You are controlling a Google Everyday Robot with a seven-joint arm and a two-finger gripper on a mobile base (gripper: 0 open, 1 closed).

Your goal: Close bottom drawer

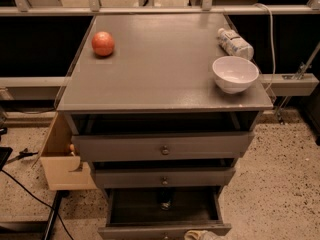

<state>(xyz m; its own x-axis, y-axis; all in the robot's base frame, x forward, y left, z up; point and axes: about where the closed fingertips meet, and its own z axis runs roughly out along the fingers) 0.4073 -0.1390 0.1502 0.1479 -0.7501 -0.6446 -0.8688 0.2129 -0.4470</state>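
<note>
Currently bottom drawer (145, 213) wide open, closing not done; tool (202, 235) at its front panel, grip state can't tell.

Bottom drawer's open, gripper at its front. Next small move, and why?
Probably press the gripper straight forward against the front panel of the bottom drawer. The drawer is pulled well out with its dark inside exposed. The gripper is barely visible at the picture's lower edge, right at that panel, right of centre.

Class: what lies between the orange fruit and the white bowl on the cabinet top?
Nothing; the camera view shows bare grey top between fruit and bowl. The gripper sits at the bottom edge, by the front of the bottom drawer.
</note>
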